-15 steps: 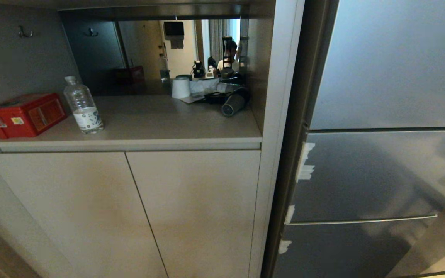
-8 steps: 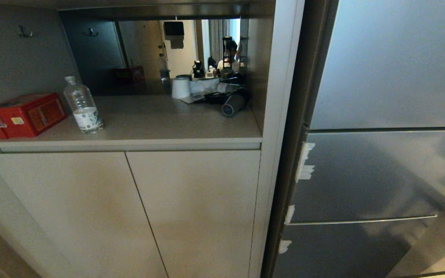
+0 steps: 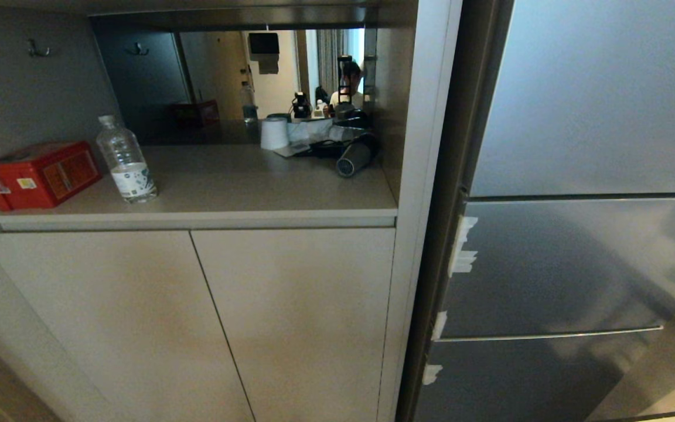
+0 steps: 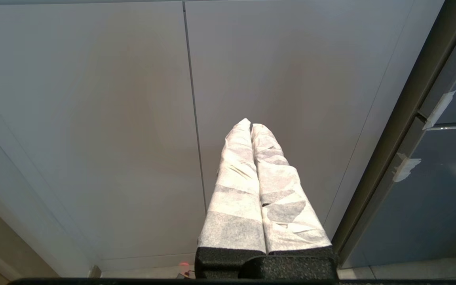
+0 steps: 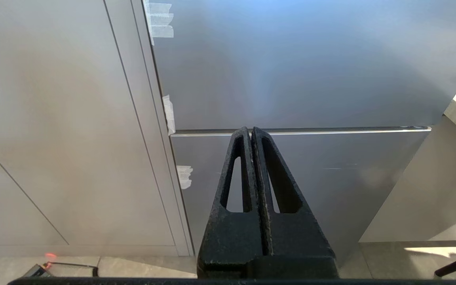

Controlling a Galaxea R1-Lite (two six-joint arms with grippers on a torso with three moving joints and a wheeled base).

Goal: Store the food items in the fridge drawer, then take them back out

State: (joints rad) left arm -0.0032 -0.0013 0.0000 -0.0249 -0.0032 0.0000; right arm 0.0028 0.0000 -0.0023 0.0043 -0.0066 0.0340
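Dim in here, the head view dusky and a bit grainy. Brightest spot is a window strip caught in the mirror [image 3: 267, 82] behind the shelf [image 3: 238, 181]. The fridge [image 3: 595, 176] takes a soft bluish sheen up top, with broad blurred shadows slanting across its lower doors. The cabinet doors [image 3: 197, 316] glow faintly warm in patches. Straight edges bow and lean toward the frame sides. Wrist views are brighter: the left gripper [image 4: 251, 126] with its white wrapping stands out pale, the right gripper [image 5: 250, 130] reads flat black, both sharp. A sunlit sliver sits on the floor at the fridge's far side
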